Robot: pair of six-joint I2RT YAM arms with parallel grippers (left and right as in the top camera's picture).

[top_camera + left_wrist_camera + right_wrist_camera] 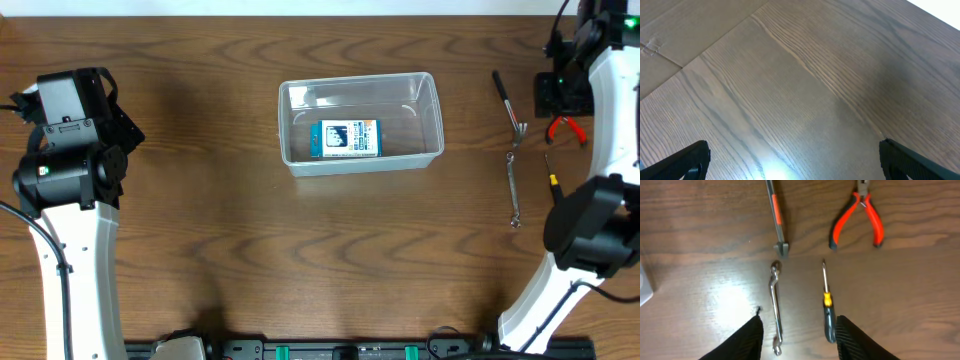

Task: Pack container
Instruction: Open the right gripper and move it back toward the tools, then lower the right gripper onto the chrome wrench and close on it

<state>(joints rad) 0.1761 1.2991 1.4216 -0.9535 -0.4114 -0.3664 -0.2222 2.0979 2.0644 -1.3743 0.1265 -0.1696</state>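
A dark brown wood-grain table (200, 230) fills every view. The left gripper (795, 162) hangs over bare boards with its black fingers (687, 161) spread wide and nothing between them. The right gripper (800, 340) is likewise parted and empty. Seen from its wrist camera, the lower end of a silver double-ended wrench (774, 305) and the dark handle of a slim screwdriver with a yellow collar (826, 305) lie on the wood between its fingers. Beyond these, farther from the gripper, lie a long grey-shafted tool with an orange stripe and a small metal head (776, 215) and a pair of red-handled pliers (860, 217). None of the four tools touches another.

Left of the tools, near the middle of the table and well apart from both grippers, stands the clear plastic rectangular container (432, 110), upright and with no lid on it. Inside, a small blue-and-white box (346, 138) lies flat on its floor, about midway between the short walls.
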